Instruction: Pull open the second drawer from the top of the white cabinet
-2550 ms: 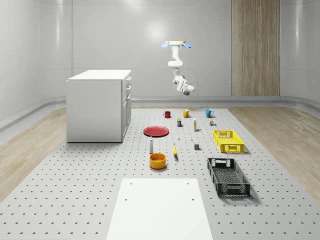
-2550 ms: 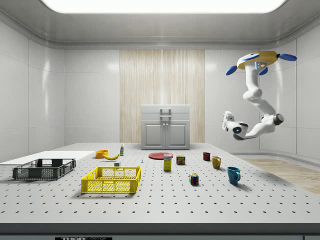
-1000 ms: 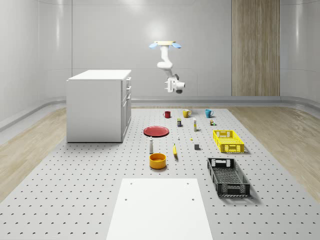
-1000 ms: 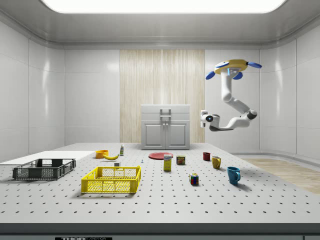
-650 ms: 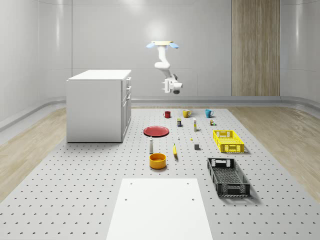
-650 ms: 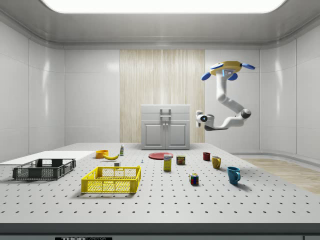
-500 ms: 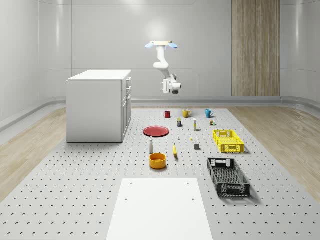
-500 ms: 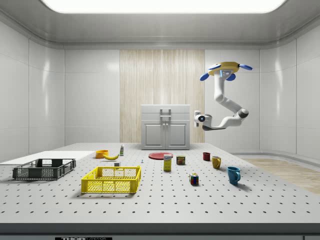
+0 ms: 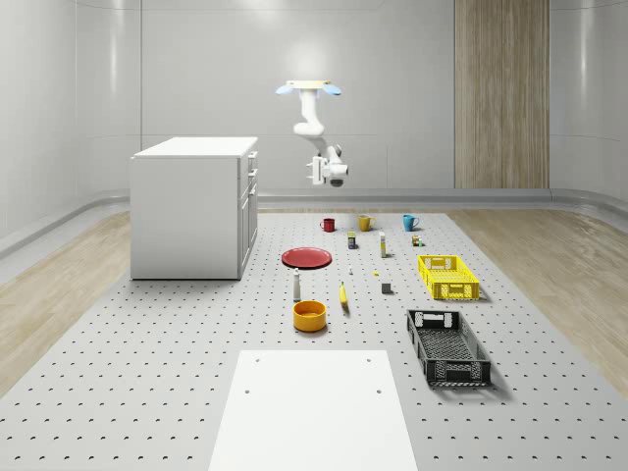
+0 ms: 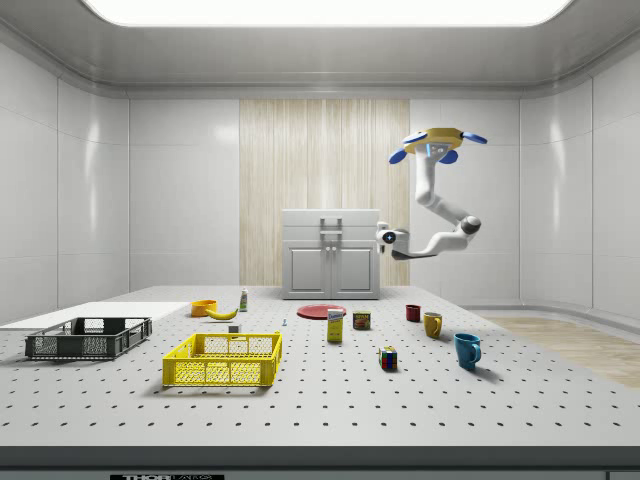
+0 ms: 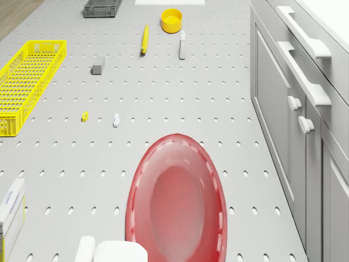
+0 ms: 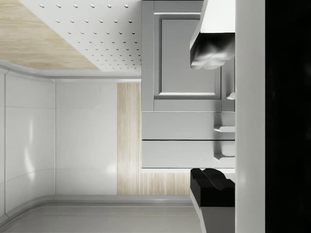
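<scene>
Drone point(image 9: 314, 88) now hovering nearer white cabinet point(image 9: 191, 211), end effector point(image 9: 316, 172) fingers apart, "THORLABS" legible on the table's front edge

The white cabinet point(image 9: 194, 208) stands upright near the far left corner of the pegboard worktop in the whole-scene view — a boxy unit with two shallow drawers stacked over two doors. The second drawer point(image 10: 331, 240) sits shut, flush with the front — its bar handle point(image 11: 303, 82) lies horizontal.
</scene>
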{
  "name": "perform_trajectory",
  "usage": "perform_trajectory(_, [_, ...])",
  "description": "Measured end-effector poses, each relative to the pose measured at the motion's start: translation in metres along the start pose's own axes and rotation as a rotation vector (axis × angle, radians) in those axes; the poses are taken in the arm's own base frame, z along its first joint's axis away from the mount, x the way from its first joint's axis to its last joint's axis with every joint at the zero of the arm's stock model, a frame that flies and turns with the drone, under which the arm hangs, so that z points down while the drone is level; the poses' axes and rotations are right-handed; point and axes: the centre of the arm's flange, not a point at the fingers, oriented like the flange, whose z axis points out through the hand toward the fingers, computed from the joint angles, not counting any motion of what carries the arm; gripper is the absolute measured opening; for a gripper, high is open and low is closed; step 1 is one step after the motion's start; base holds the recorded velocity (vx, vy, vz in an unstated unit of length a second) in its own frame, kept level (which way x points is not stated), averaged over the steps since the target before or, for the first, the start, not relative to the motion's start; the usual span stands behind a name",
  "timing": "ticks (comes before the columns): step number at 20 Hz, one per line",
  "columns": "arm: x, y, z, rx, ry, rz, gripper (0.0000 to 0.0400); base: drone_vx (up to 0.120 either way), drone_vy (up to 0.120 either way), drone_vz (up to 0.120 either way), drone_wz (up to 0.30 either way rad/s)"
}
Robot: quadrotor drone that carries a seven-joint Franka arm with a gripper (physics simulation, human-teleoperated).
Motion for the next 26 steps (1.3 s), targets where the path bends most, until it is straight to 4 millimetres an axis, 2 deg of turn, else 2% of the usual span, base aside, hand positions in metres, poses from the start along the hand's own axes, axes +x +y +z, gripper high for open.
perform_trajectory(2, [0.0,0.0,0.0,0.0,0.0,0.0,0.03,0.12,-0.1,0.0,0.0])
perform_trajectory(11, [0.0,0.0,0.0,0.0,0.0,0.0,0.03,0.12,-0.004,0.0,0.0])
perform_trajectory(19, [0.0001,0.0,0.0,0.0,0.0,0.0,0.03,0.12,-0.12,0.0,0.0])
perform_trajectory(26, [0.0001,0.0001,-0.0001,0.0,0.0,0.0,0.03,0.12,-0.006,0.0,0.0])
